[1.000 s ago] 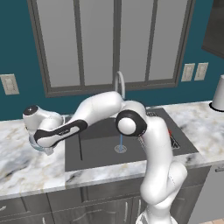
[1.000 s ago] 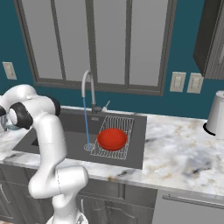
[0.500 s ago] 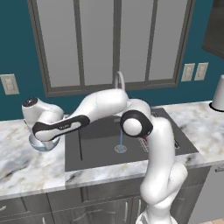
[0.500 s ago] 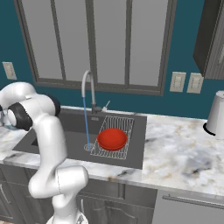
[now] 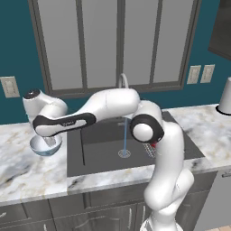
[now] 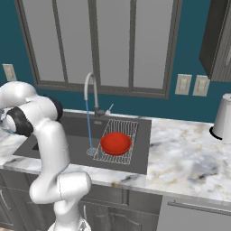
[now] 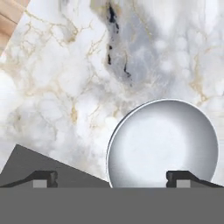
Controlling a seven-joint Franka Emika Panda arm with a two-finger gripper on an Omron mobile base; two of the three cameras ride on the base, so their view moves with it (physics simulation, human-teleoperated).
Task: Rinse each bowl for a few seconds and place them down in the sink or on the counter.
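- Standing wide apart, the fingers (image 7: 43,177) of the gripper (image 7: 113,178) hold nothing.
- Just below, the pale bowl (image 7: 162,144) sits on the counter (image 7: 65,78), beside the sink (image 5: 103,149).
- The gripper is rising away from the bowl.

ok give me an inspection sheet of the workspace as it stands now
surface: marble counter around a dark sink; water runs from the tap to the drain.
job's things: pale blue-grey bowl upright on the counter left of the sink; red bowl on the wire rack in the sink.
clutter: white jar at the counter's far right.
grippers: tool open above the pale bowl, holding nothing.
cables: nothing seen.
surroundings: teal wall, window, wall outlets, dark cabinets below.
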